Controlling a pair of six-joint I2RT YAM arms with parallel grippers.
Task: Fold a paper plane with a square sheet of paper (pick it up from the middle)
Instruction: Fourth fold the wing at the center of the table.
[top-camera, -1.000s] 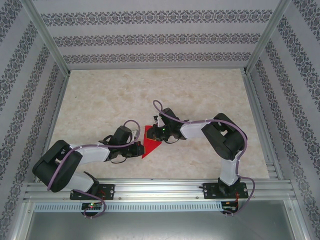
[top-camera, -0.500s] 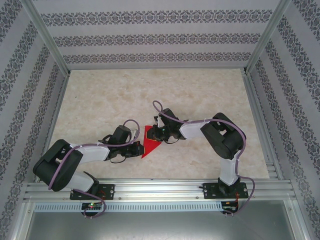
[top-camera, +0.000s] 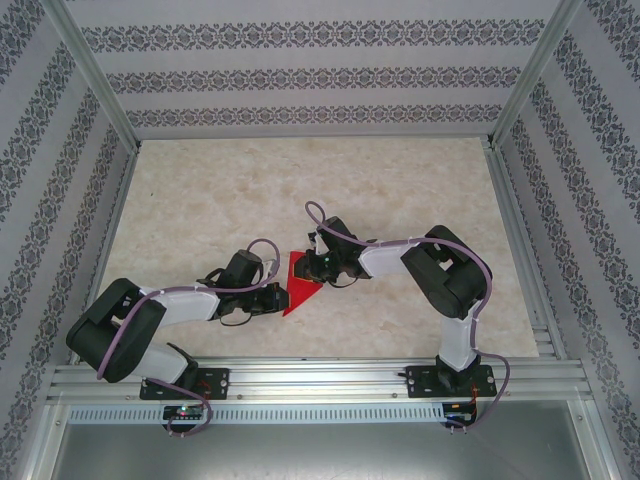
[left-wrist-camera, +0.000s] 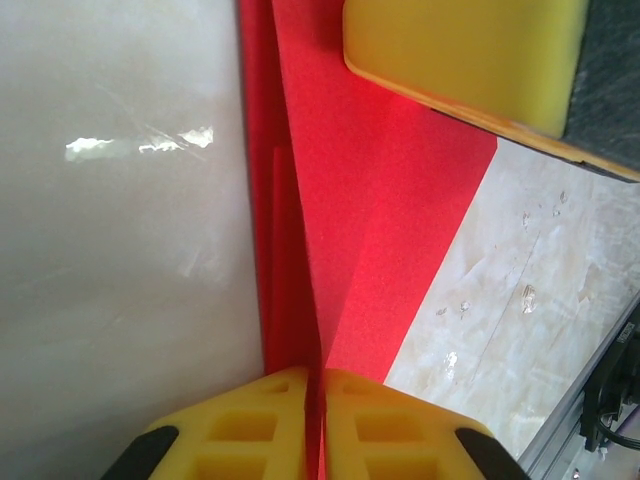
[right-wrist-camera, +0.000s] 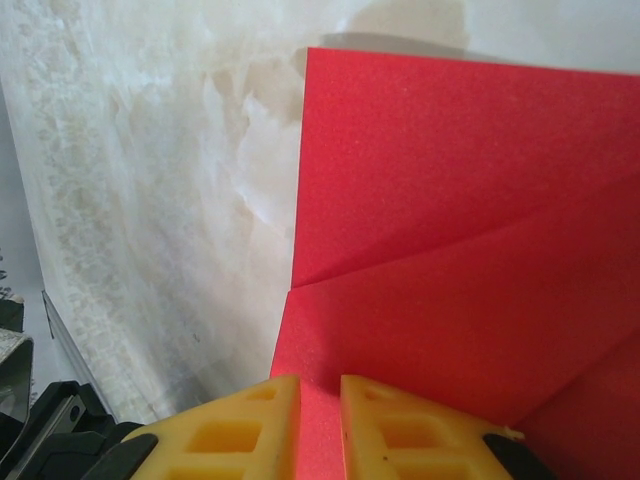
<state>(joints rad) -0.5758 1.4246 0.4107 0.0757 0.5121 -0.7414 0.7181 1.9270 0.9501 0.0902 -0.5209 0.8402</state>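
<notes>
On the table (top-camera: 200, 200), left tool (left-wrist-camera: 322, 378) and right tool (right-wrist-camera: 320, 385) pinch the red paper (top-camera: 298, 290).

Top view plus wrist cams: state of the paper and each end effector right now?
red paper, partly folded, diagonal creases visible, gripped from two sides
left end effector, closed on a folded edge of the paper
right end effector, closed on the paper's other side
</notes>
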